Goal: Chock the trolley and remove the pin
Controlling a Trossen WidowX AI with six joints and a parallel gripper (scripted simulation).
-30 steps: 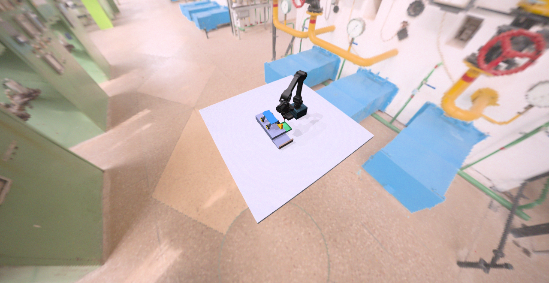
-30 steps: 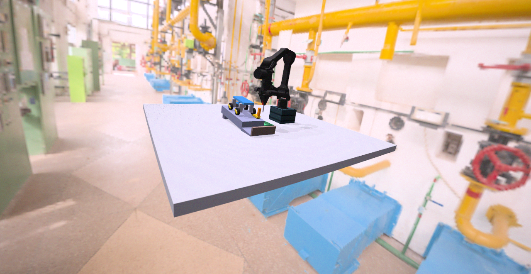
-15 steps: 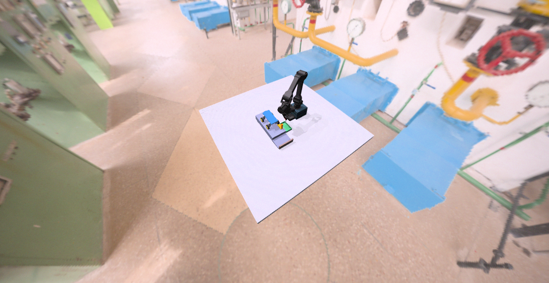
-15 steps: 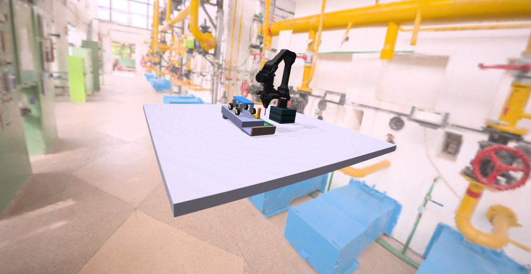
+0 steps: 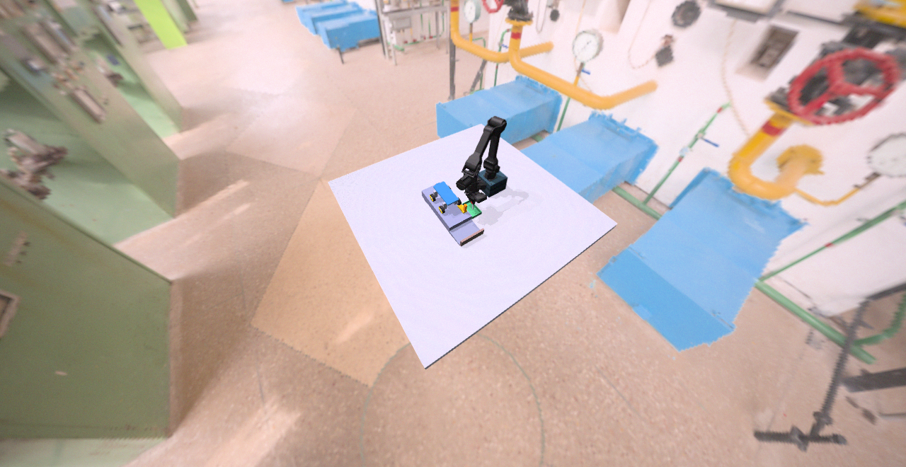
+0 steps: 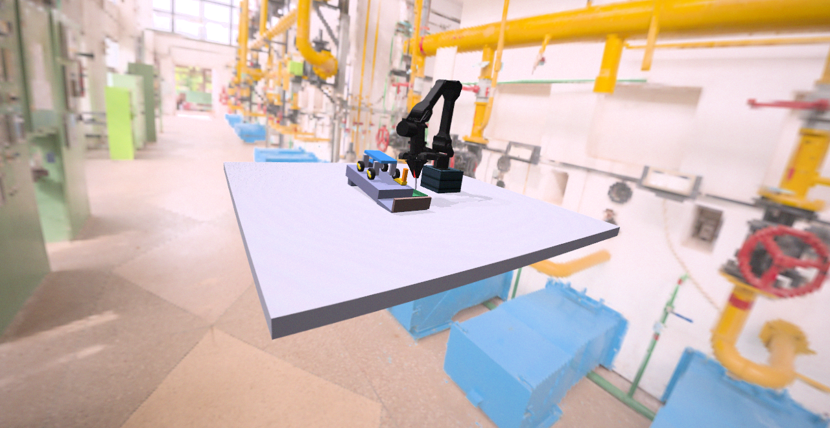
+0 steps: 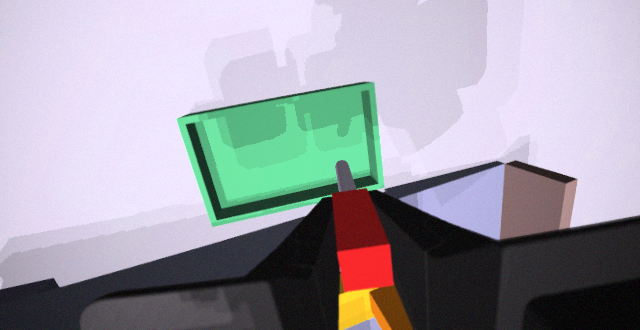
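My gripper (image 5: 473,201) (image 6: 415,175) (image 7: 350,203) is shut on the stop pin (image 6: 415,183) (image 7: 362,220), whose red head sits between the fingers. Its grey shaft points down over the green tray (image 5: 473,211) (image 7: 270,182), near the tray wall on the ramp side; the tray looks empty. The blue-topped trolley (image 5: 446,193) (image 6: 380,156) stands on the ramp (image 5: 459,221) (image 6: 394,194) on its wheels. The yellow chock (image 5: 463,208) (image 6: 404,176) (image 7: 355,304) with its upright orange handle is on the ramp, close downhill of the near-tray wheel; whether they touch cannot be told.
A brown end board (image 5: 471,236) (image 6: 412,203) (image 7: 530,202) closes the ramp's low end. The tray lies beside the ramp, between it and the dark arm base (image 5: 494,182) (image 6: 441,179). All stand on the pale table (image 5: 443,299) (image 6: 348,251).
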